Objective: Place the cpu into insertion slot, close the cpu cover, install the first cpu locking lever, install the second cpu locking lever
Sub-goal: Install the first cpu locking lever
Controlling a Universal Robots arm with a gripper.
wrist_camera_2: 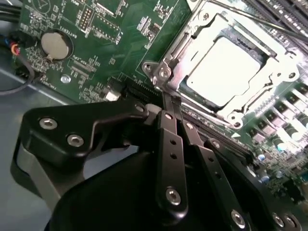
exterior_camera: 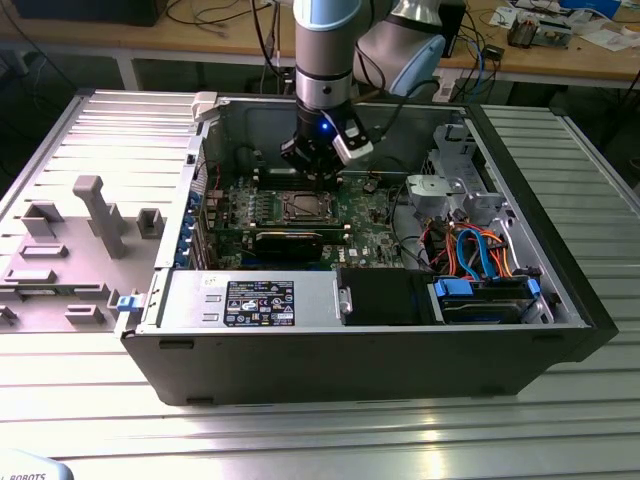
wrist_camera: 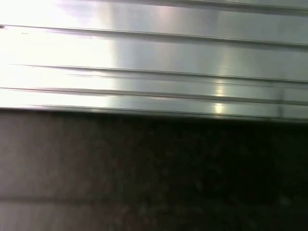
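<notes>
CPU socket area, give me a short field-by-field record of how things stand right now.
cpu: seated in the insertion slot, silver top showing
cpu cover: metal frame lies down around the cpu
gripper: fingers together, holding nothing, beside the socket's corner
setting: green motherboard inside an open computer case
coin cell battery: on the board, away from the socket

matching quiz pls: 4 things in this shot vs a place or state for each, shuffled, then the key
Things
1. cpu
2. cpu cover
3. coin cell
4. end effector

Place or state
A. round and silver, on the green board away from the socket
B. frame lying down around the chip
C. seated in the insertion slot, bright metal top showing
D. black fingers drawn together, beside the socket corner

Pairs: 1-C, 2-B, 3-A, 4-D
</notes>
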